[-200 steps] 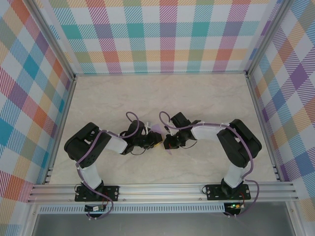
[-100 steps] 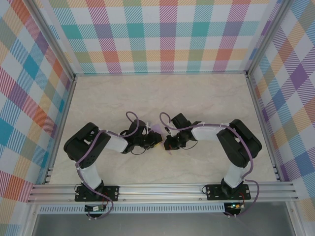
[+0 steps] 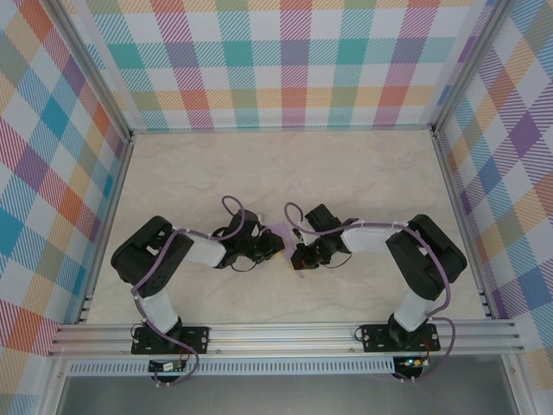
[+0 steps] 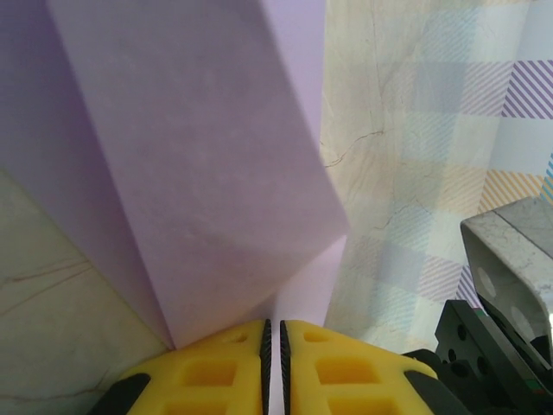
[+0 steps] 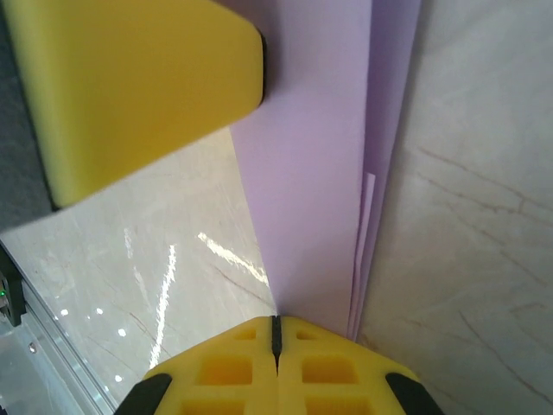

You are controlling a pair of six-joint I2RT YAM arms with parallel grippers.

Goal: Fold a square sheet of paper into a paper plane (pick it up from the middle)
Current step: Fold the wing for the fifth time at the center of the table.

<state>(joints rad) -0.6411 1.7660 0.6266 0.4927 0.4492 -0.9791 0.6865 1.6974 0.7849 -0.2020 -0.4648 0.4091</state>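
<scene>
**A:** Where is the thin lavender-purple sheet of paper (image 3: pixel 278 230) found?

**B:** It is found folded into layers at mid-table, toward the near edge, between the tips of the two arms. Whether it touches the pale marbled table (image 3: pixel 363 173) cannot be told.

**A:** How is its long axis laid?

**B:** In the right wrist view (image 5: pixel 320 173) it is seen as a long narrow strip running straight away from the camera, with stacked layer edges down its right side. In the left wrist view (image 4: pixel 199 156) a wider face is shown, crossed by slanting creases, with one corner jutting right. From above only a small patch is visible, so the way it points cannot be told.

**A:** And the fingers?

**B:** The yellow left fingers (image 4: pixel 225 363) are closing on the paper's near edge. The yellow right fingers (image 5: pixel 233 363) are clamped on one end of the strip, and a left finger (image 5: pixel 130 86) is seen touching the far end.
</scene>
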